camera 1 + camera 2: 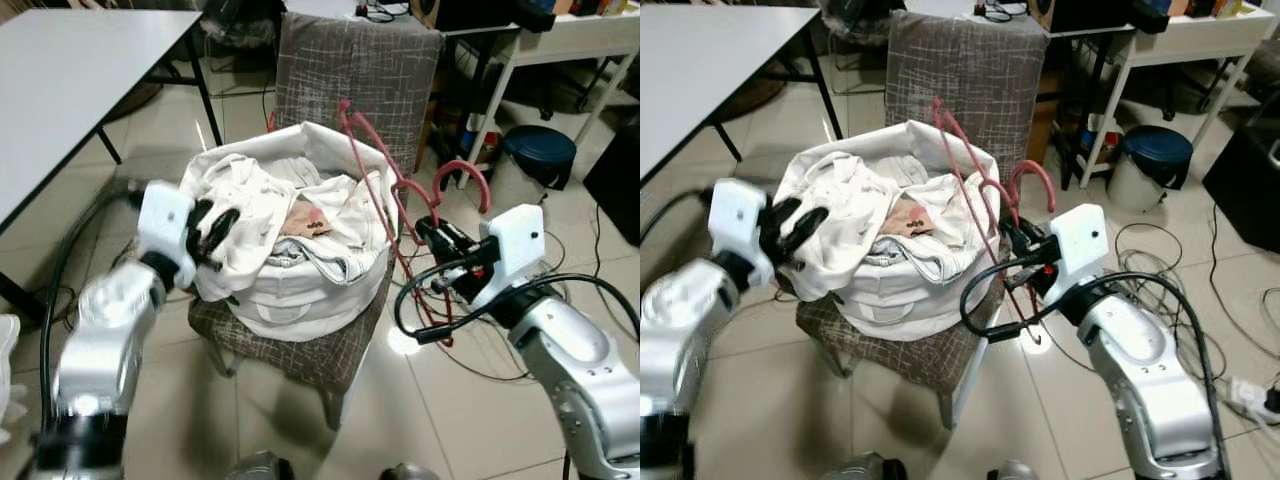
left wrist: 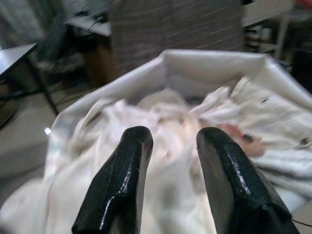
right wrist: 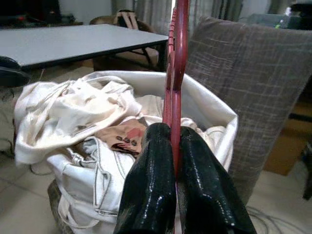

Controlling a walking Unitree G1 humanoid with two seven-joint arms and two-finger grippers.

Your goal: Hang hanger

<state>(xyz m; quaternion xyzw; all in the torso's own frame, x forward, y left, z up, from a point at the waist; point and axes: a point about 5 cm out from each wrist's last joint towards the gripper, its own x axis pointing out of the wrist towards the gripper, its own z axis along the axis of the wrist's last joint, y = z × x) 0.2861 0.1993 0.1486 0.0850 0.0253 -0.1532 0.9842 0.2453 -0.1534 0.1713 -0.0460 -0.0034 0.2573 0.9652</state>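
Observation:
A red hanger stands beside the right rim of the white laundry bag, its hook curling toward my right arm. My right gripper is shut on the red hanger, the black fingers pinching its thin edge. My left gripper is open over the bag's left rim, above crumpled white clothes, with nothing between its fingers. The bag sits on a grey patterned chair.
A grey table stands at the left. Behind the chair are a white desk and a dark-lidded bin. Black cables trail over the tiled floor at my right.

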